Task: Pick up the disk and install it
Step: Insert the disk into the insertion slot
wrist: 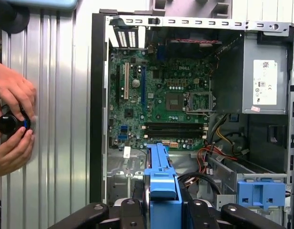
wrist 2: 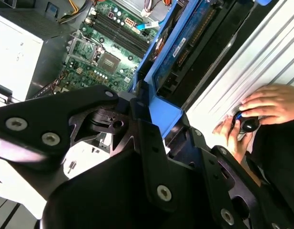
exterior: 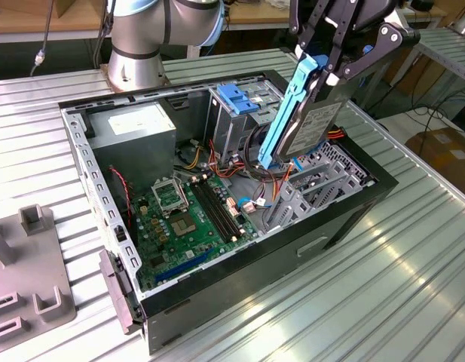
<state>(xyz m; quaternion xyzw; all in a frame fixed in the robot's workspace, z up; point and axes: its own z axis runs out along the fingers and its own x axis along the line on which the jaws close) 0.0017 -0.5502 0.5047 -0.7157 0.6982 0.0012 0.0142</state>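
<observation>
The disk (exterior: 316,124), a grey metal drive with a white label and a light-blue rail frame (exterior: 287,113), hangs tilted, near upright, over the open computer case (exterior: 345,219), above the side on the exterior view's right. My gripper (exterior: 328,69) is shut on the disk's upper end. In both wrist views the blue frame (wrist 2: 162,110) (wrist: 161,183) sticks out between the black fingers (wrist 2: 151,157) toward the inside of the case, where the green motherboard (wrist: 156,100) lies.
In the case stand a grey power-supply box (exterior: 134,132) (wrist: 263,81) and an upright metal cage with a blue top (exterior: 236,98) (wrist: 261,193), with loose cables between. A person's hands (wrist: 11,119) (wrist 2: 261,105) hold a black knob on the ribbed table beside the case. A grey fixture (exterior: 29,279) lies at the exterior view's left.
</observation>
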